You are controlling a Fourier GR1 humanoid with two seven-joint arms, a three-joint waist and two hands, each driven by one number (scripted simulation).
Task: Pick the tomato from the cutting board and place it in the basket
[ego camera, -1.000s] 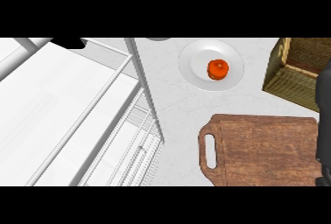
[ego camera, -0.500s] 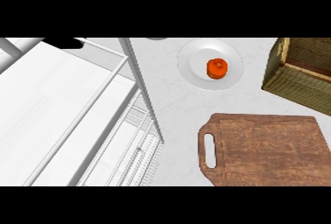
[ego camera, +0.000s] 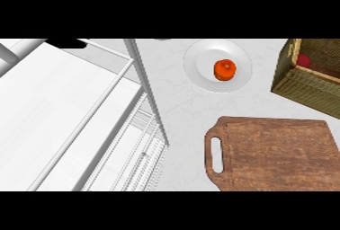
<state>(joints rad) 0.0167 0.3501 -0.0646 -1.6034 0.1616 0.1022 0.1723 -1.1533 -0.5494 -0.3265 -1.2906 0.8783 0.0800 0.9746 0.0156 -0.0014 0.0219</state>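
The tomato (ego camera: 304,60) already lies inside the basket (ego camera: 300,86), a red patch at its left inner wall; the board (ego camera: 275,155) below the basket is bare. Neither hand shows, so fingers cannot be told. Any withdrawal should rise above the basket rim (its left edge nears the plate (ego camera: 203,74) and its orange fruit (ego camera: 225,69)); open bench (ego camera: 182,112) lies left of the board.

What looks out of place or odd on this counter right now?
Nothing is spilled or damaged. The cutting board is bare; a red round thing, likely the tomato, shows inside the basket. An orange item sits on the white plate. Neither hand is in view.
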